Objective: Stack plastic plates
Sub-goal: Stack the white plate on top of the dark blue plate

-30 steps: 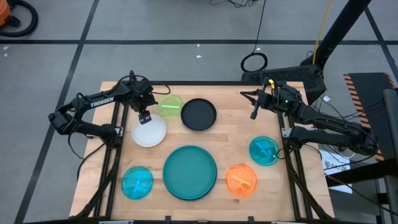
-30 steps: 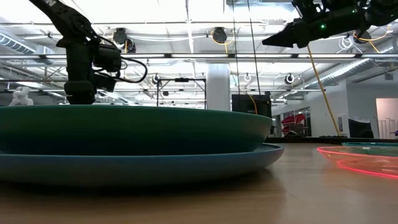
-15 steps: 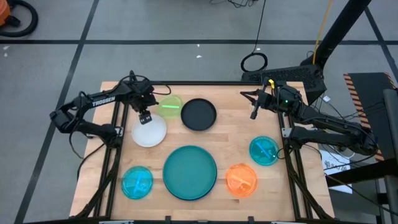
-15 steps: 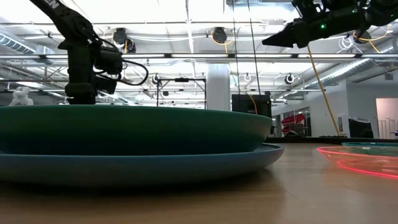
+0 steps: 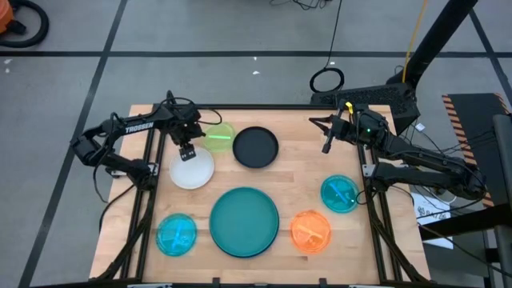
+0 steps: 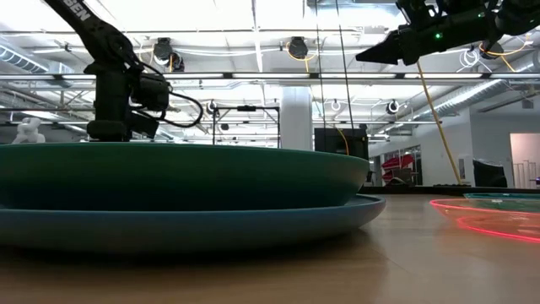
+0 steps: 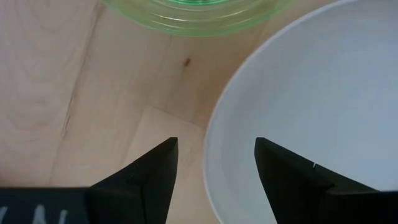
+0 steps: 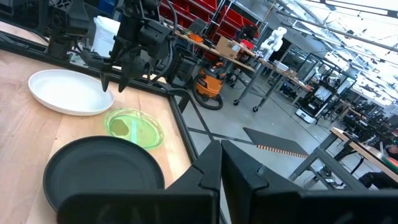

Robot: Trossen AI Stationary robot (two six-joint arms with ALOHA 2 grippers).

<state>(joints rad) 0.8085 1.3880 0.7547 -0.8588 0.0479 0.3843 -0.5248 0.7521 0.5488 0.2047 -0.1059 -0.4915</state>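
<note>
Above the white plate's [image 5: 192, 169] rim, left gripper [image 5: 186, 150] partly open, right gripper [image 5: 326, 147] closed, raised, empty.

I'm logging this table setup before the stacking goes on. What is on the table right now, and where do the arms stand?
white plate: 1, white, far left part of the table
green plate: 1, translucent green, far side, between the white and black plates
black plate: 1, black, far middle
large teal plate: 1, teal, near middle, resting on a blue plate in the low view
cyan plate: 1, cyan, near left
orange plate: 1, orange, near right
small teal plate: 1, teal, right edge
left end effector: open, over the white plate's far rim
right end effector: shut, raised at far right
</note>
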